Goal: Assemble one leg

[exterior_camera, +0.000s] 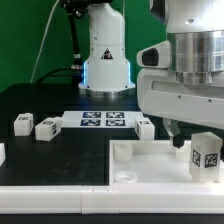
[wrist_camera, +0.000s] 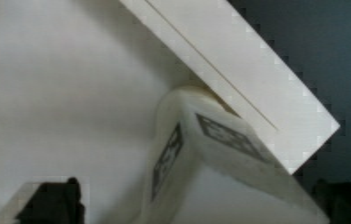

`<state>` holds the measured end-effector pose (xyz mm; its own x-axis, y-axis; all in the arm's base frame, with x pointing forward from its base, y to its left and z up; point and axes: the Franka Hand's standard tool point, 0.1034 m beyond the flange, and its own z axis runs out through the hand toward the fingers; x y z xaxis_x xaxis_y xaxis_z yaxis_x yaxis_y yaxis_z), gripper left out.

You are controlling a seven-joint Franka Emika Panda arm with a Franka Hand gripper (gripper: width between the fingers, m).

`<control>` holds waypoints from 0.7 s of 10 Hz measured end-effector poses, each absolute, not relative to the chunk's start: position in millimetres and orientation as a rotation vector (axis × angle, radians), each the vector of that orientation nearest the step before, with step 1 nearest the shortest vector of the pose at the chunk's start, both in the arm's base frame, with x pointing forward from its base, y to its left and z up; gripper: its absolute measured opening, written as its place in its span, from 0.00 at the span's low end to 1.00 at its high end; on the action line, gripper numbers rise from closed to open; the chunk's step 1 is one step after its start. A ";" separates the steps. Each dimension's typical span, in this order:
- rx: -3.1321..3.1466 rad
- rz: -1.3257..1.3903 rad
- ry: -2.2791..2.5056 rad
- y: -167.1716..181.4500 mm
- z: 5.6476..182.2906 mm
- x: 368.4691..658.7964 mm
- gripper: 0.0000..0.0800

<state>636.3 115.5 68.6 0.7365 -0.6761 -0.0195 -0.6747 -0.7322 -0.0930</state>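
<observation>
Hanging low over the white tray-like tabletop piece (exterior_camera: 150,160), the Panda arm's gripper (exterior_camera: 178,138) stood at the exterior view's right, its fingers on either side of a leg (exterior_camera: 207,152) that rose upright from the panel with its black-and-white tag facing the camera. The fingers were apart: the exterior view showed only a dark fingertip below the bulky white wrist housing, but the wrist view caught two dark finger tips (wrist_camera: 51,200) at the frame's edge with nothing visibly clamped between them. The wrist view showed the same leg (wrist_camera: 216,150) close up, a chunky white block with patterned tags on two faces, resting against the pale surface of the tabletop piece (wrist_camera: 65,100) near its raised rim.

Farther back on the black table (exterior_camera: 40,100), the marker board (exterior_camera: 103,121) lay flat with its two rows of tags. Three more loose legs sat around it: one (exterior_camera: 24,122) and another (exterior_camera: 47,127) at the exterior view's left, and a third (exterior_camera: 144,127) just beside the board's right end. The arm's white base (exterior_camera: 105,55) stood behind.
</observation>
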 end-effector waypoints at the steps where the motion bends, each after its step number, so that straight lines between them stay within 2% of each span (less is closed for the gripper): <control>1: -2.897 -0.033 0.953 117.2 69.0 636.5 0.81; 7: -3.132 -0.094 -0.018 115.0 73.2 642.8 0.81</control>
